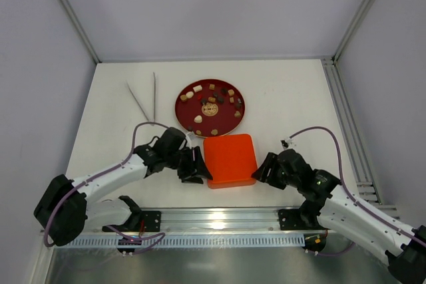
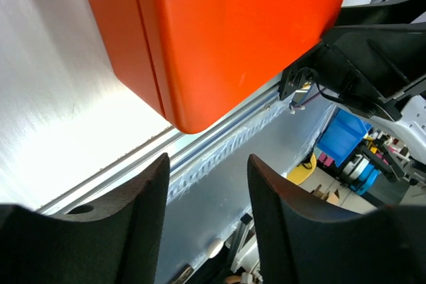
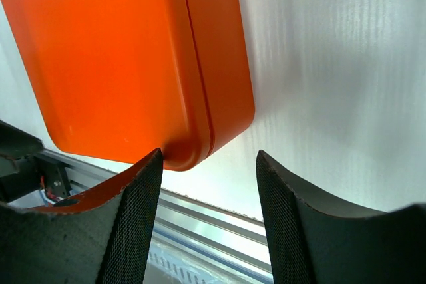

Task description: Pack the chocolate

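Top external: one red plate [image 1: 180, 102] of chocolate [image 1: 198, 88], one orange box [image 1: 229, 159]

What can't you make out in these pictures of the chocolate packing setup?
- Inside of the orange box: it is shut, so no view shows its contents.
- Chocolate on the red plate: top view only, pieces too small to tell kinds.
- Rest of the box: cut off by the frame edges in both wrist views.

The orange box [image 3: 126, 58] is seen as smooth, slightly glossy plastic. The finger pads [image 3: 136, 224] are finished in rough matt black. The rail [image 1: 219, 216] at the bottom is probably brushed metal.
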You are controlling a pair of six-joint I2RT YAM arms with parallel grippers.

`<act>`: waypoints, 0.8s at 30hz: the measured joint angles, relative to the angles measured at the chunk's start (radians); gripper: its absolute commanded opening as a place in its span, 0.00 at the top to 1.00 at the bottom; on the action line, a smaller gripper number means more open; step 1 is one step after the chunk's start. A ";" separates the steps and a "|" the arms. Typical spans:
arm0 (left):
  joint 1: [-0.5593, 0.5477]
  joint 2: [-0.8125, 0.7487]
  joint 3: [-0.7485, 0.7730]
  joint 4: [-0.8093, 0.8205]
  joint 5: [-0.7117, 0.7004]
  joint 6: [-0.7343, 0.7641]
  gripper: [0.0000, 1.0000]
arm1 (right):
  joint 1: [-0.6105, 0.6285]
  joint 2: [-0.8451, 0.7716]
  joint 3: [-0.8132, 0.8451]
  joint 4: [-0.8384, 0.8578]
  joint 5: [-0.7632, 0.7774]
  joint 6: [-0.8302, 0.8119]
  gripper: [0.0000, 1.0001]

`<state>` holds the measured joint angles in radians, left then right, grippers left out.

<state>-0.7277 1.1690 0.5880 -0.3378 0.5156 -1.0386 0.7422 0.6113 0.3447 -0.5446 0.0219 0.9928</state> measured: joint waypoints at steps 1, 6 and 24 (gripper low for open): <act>0.005 -0.002 0.021 -0.018 -0.005 0.010 0.52 | 0.000 0.006 0.010 -0.012 0.006 -0.007 0.40; 0.036 0.013 0.056 -0.073 -0.031 0.065 0.54 | 0.000 0.058 0.062 -0.060 0.037 -0.048 0.40; 0.039 0.141 0.125 -0.098 -0.079 0.137 0.53 | 0.000 0.154 0.138 -0.076 0.117 -0.149 0.44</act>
<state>-0.6888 1.3098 0.7128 -0.4358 0.4370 -0.9016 0.7422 0.7658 0.4828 -0.6209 0.1390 0.8440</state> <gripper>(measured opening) 0.465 0.562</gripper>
